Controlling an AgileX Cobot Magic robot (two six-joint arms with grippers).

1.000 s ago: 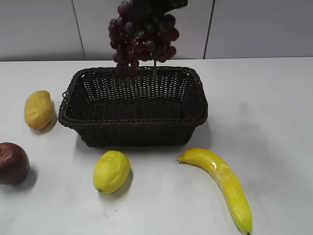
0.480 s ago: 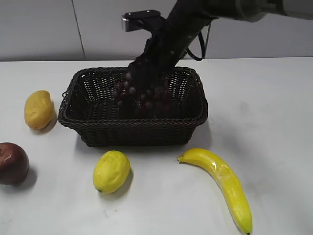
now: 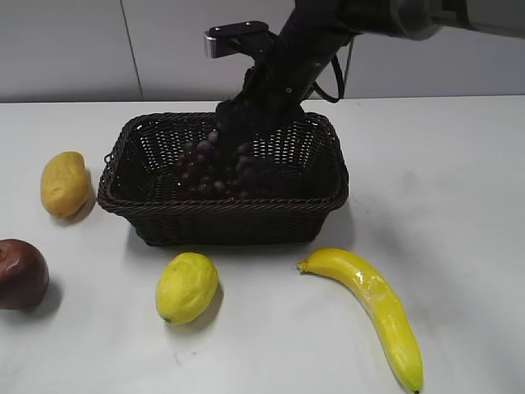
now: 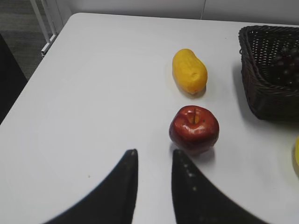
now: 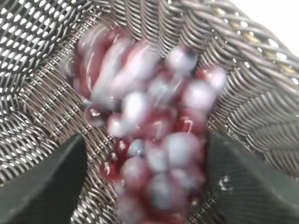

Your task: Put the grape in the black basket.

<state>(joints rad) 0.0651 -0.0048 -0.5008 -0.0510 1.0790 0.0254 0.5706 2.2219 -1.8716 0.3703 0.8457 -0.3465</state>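
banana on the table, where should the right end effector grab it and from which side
Grip the banana across its thick middle, coming straight down from above. It lies flat on the bare table, curving from the stem near the black basket to its tip at the near edge, so the jaws should close across its narrow width.

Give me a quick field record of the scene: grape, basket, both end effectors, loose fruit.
grape: inside the black basket, blurred in right wrist view
right end effector: open, fingers either side of the bunch, inside the basket
left end effector: empty, slightly apart, over bare table near red apple
loose fruit on table: lemon, banana, yellow oblong fruit, red apple
release: cannot confirm the bunch is fully at rest
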